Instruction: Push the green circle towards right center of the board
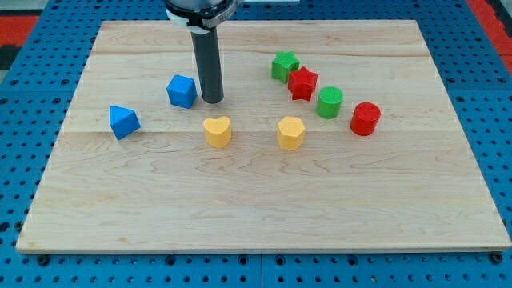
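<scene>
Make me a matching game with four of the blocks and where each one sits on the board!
Blocks:
1. green circle
2. blue cube
3. red circle
4. blue triangle

Places:
A. farthest to the view's left
B. just left of my tip
C. between the red star and the red circle
D. farthest to the view's right

Pairs: 1-C, 2-B, 3-D, 4-A

Blue pegboard [32, 72] under wooden board [264, 208]
</scene>
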### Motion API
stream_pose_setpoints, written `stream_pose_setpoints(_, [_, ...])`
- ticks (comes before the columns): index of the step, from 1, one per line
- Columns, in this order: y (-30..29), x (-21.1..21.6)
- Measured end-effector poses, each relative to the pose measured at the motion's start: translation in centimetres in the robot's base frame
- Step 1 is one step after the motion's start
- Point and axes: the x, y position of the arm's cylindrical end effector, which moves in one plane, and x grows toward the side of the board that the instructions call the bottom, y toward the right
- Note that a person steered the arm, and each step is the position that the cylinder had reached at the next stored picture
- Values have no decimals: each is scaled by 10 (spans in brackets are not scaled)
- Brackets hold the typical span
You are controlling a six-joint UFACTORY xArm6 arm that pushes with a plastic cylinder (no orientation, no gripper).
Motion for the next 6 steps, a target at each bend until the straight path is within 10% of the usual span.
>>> stream_pose_setpoints(6, [230,-2])
